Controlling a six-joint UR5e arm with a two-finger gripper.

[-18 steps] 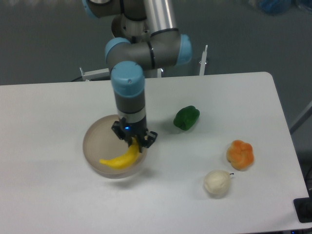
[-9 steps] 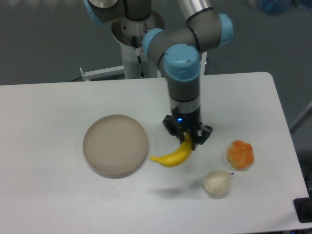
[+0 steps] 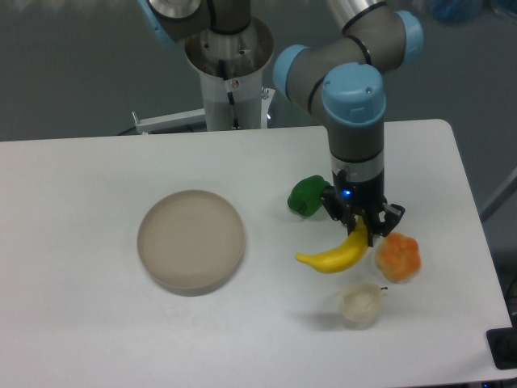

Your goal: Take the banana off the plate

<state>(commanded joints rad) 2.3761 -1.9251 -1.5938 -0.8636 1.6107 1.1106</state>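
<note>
End effector (image 3: 361, 229) clamps the banana (image 3: 336, 254) by its upper end; the fruit hangs above the counter (image 3: 97, 323), well clear of the plate (image 3: 191, 240). Light, smooth, probably bruisable; an end grip invites swinging.

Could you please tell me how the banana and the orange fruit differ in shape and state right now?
The banana is long, curved and smooth yellow; the orange fruit is round and lumpy. The banana hangs gripped at one end in the gripper, its jaws closed on it, while the orange fruit rests on the table. Both sit right of the plate.
</note>
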